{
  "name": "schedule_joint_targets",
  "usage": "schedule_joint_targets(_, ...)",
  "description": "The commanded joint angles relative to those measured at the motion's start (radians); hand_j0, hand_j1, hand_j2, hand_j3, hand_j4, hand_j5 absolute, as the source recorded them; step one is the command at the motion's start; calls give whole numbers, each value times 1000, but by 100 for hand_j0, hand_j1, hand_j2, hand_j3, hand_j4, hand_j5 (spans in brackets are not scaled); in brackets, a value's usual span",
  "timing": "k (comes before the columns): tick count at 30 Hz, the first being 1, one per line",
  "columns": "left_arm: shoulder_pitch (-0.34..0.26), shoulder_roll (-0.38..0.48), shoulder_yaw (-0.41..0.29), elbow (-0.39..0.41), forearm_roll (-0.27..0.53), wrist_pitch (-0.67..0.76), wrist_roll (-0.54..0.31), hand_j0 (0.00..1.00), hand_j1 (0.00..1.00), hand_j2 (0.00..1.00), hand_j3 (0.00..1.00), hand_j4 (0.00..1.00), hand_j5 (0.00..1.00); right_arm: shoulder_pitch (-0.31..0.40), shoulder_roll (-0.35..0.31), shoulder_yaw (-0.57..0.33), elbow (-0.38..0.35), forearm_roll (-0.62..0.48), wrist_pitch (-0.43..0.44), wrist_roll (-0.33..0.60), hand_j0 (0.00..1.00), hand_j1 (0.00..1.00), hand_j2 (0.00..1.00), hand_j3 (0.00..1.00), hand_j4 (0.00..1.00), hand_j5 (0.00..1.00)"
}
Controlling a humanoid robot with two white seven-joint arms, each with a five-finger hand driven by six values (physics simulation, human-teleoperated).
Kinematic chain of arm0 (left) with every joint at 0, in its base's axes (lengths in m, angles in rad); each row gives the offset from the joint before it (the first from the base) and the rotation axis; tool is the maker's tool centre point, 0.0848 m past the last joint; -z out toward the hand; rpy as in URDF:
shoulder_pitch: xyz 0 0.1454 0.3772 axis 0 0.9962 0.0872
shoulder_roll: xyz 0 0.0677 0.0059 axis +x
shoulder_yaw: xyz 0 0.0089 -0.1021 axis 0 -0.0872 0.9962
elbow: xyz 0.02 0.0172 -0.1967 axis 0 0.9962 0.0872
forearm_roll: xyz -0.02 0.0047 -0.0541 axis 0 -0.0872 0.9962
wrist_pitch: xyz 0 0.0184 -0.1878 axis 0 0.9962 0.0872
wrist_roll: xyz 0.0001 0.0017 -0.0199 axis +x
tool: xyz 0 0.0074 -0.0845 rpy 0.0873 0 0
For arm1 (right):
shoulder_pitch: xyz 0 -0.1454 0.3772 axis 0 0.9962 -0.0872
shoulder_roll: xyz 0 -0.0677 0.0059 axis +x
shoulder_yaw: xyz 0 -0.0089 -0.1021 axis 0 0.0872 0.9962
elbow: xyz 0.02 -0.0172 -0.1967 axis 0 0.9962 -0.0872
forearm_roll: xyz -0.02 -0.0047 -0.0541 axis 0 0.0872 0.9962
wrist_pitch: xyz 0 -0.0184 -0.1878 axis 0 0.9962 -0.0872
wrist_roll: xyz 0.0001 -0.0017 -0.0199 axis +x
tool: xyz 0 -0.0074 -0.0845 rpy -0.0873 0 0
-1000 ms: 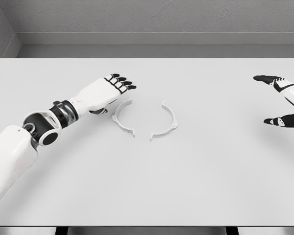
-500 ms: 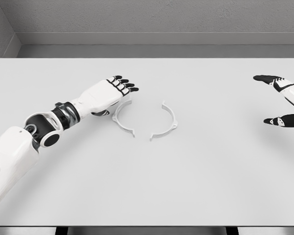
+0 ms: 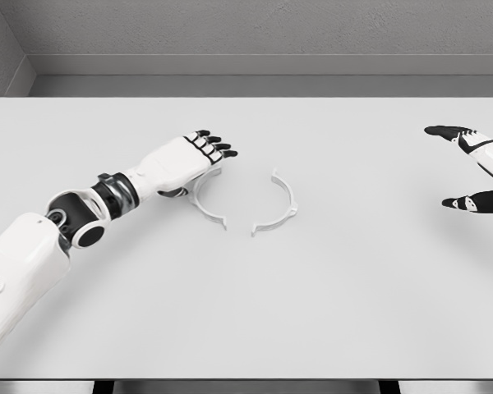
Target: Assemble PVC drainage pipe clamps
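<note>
Two white half-ring clamp pieces are laid on a white table point(image 3: 329, 312). The left hand point(image 3: 181, 160) is held over the left clamp half point(image 3: 204, 203), fingers extended, nothing gripped. The right clamp half point(image 3: 281, 209) lies just beyond its fingertips. The right hand point(image 3: 475, 168) is spread wide, far right.

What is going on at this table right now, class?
A white humanoid robot is working over a white table. Two curved clamp halves lie at its centre, facing each other but apart: the left half and the right half. The left hand hovers over the left half's upper end, fingers extended, holding nothing. The right hand rests open at the right edge. The halves are not yet joined.
</note>
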Motion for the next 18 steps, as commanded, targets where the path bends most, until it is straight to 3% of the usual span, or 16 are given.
schedule_joint_targets(1,0,-4,0,0,3,0,0,100,100,100,100,100,100,0,-1,0,-1,-8,3,0,100,100,100,100,100,100)
schedule_joint_targets(18,0,-24,-5,-2,-2,2,-8,100,100,100,100,100,100,0,1,0,2,-8,3,0,100,100,100,100,100,100)
